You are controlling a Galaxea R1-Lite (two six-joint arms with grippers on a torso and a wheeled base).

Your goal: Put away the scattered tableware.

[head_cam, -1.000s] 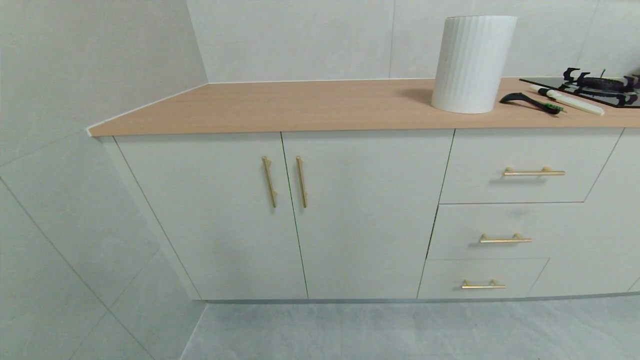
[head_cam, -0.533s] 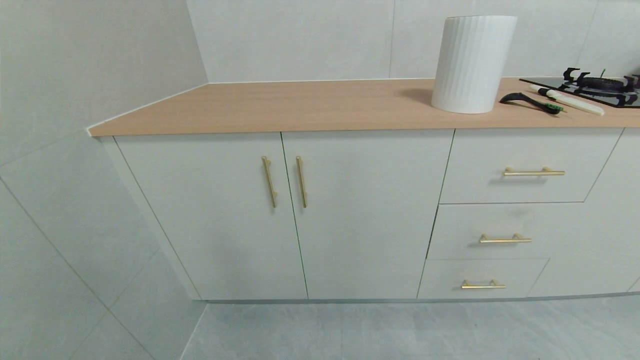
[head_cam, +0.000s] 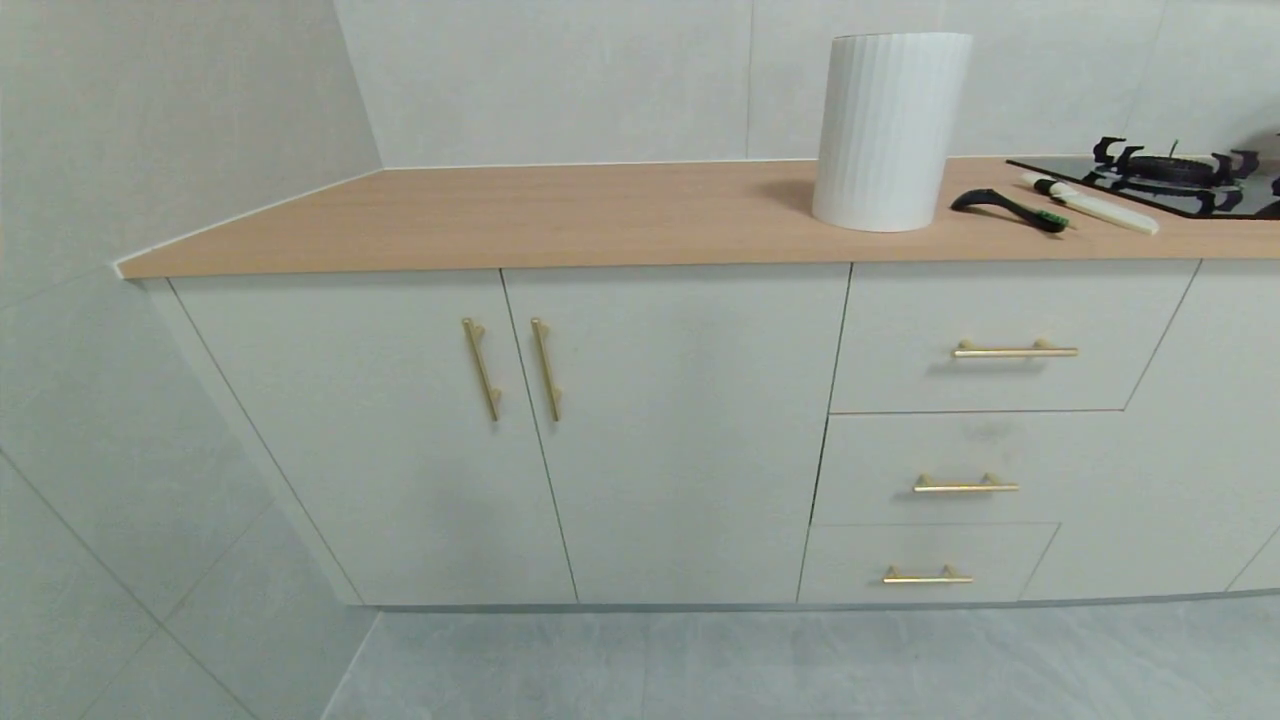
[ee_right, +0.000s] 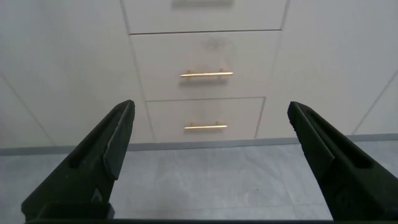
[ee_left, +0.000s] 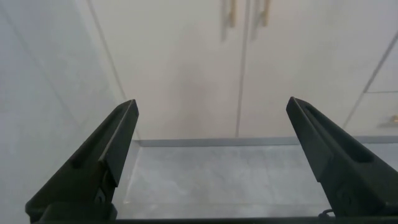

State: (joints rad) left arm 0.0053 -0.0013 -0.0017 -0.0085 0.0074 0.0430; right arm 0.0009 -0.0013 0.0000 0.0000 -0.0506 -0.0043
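Note:
On the wooden countertop [head_cam: 560, 215], a tall white ribbed holder [head_cam: 886, 130] stands at the right. Beside it lie a black-headed utensil [head_cam: 1006, 207] with a green handle and a white-bladed knife [head_cam: 1096, 205]. My left gripper [ee_left: 211, 109] is open, held low over the floor and facing the double cupboard doors [ee_left: 249, 62]. My right gripper [ee_right: 208, 109] is open too, low in front of the drawers [ee_right: 205, 68]. Both hold nothing.
A black gas hob [head_cam: 1170, 180] sits at the counter's far right. Below are two cupboard doors with gold handles [head_cam: 513, 368] and three drawers [head_cam: 1010, 340]. A tiled wall [head_cam: 120, 300] closes the left side. Grey tiled floor [head_cam: 800, 660] lies in front.
The head view has shifted: everything sits further left in the picture than before, so the camera moved. No object on the counter has moved.

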